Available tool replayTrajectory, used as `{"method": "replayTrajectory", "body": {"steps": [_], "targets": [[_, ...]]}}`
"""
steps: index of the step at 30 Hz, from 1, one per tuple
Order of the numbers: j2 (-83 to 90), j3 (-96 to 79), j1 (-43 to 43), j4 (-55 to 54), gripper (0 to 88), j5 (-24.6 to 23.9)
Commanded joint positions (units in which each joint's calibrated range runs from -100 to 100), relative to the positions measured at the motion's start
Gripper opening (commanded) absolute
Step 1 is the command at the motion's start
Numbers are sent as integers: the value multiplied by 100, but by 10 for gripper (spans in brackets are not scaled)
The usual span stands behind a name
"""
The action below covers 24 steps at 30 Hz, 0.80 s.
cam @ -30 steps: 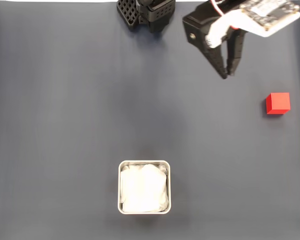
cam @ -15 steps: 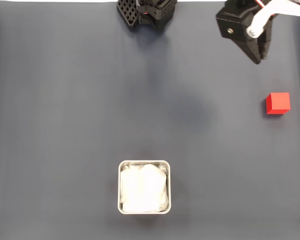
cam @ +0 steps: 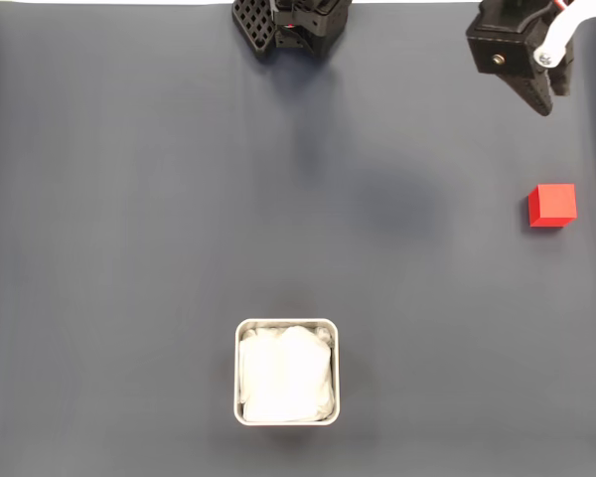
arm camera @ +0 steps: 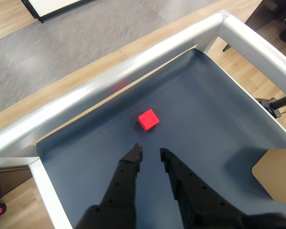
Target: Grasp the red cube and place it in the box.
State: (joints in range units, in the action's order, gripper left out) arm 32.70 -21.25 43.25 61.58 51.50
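Note:
The red cube (cam: 552,205) lies on the dark mat near the right edge of the fixed view. My gripper (cam: 549,105) hangs in the top right corner, above the cube as that view shows it and apart from it. In the wrist view the red cube (arm camera: 148,119) sits just ahead of my gripper (arm camera: 150,150), whose black fingers are open by a narrow gap with nothing between them. The box (cam: 287,322), a white tray with papery lining, stands at the bottom centre of the fixed view, far from both.
The arm's black base (cam: 293,25) is at the top centre. In the wrist view a silver rail (arm camera: 133,71) borders the mat just beyond the cube, and a brown cardboard piece (arm camera: 276,171) lies at the right.
The gripper has swung right and toward the top edge of the fixed view, ending above the cube. Cube and box have not moved.

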Motion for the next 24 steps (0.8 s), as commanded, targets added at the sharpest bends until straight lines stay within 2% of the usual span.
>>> {"method": "replayTrajectory", "body": {"steps": [1, 9, 24], "targets": [[-72, 145, 86, -207, 117, 15], [-436, 63, 7, -485, 163, 10], [-1025, -457, -412, -1682, 257, 88]]}}
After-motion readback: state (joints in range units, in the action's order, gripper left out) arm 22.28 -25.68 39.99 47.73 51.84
